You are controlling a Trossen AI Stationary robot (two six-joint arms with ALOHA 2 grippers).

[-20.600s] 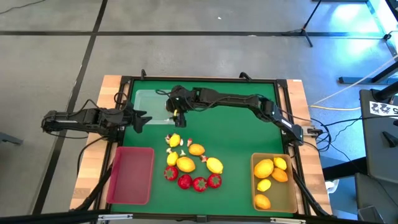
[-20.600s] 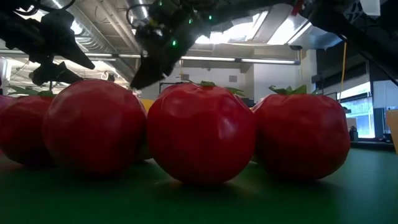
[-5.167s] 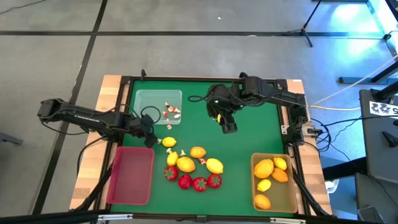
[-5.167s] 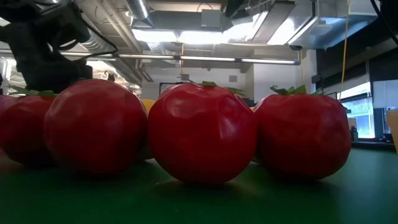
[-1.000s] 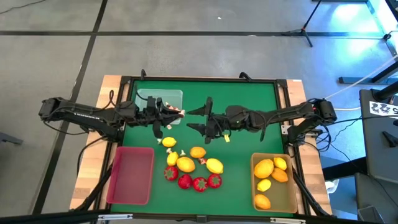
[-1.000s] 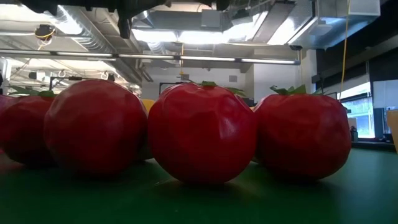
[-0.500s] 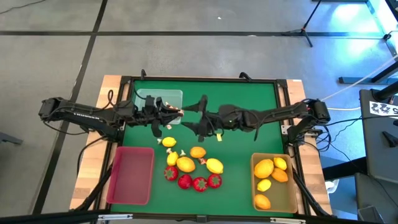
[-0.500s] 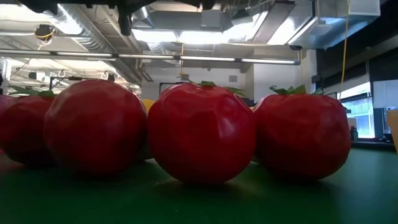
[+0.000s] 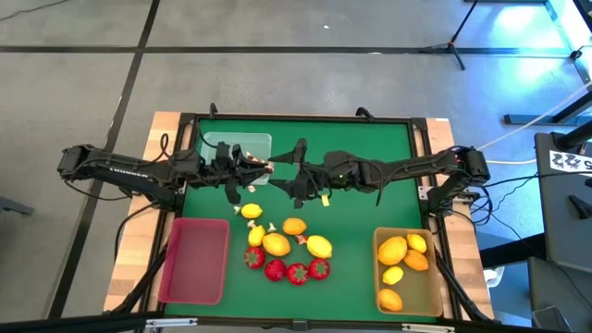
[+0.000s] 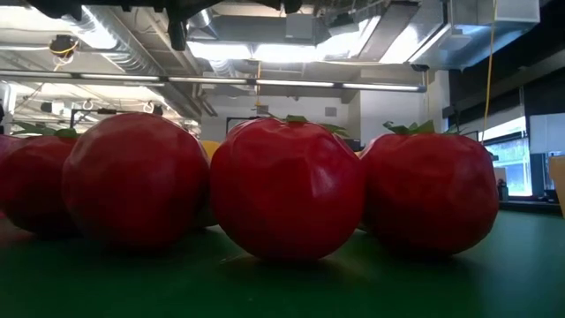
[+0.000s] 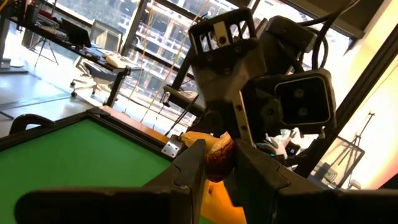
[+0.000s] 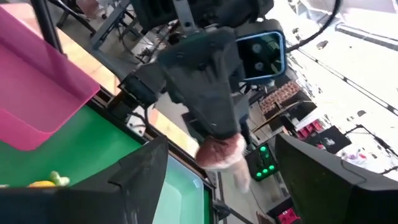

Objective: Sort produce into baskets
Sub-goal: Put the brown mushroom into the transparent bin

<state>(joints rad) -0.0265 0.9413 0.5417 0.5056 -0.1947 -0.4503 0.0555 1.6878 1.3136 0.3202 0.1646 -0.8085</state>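
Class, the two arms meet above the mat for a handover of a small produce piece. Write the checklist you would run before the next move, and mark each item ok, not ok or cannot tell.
1. Left gripper shut on the small red-and-white piece: ok.
2. Right gripper open, its fingers standing either side of the piece in the right wrist view: ok.
3. Right gripper's fingers already touching the piece: cannot tell.
4. Handover held above the green mat, beside the clear tray: ok.
5. Loose lemons and strawberries lie apart from both arms: ok.
6. Red tray free of produce: ok.
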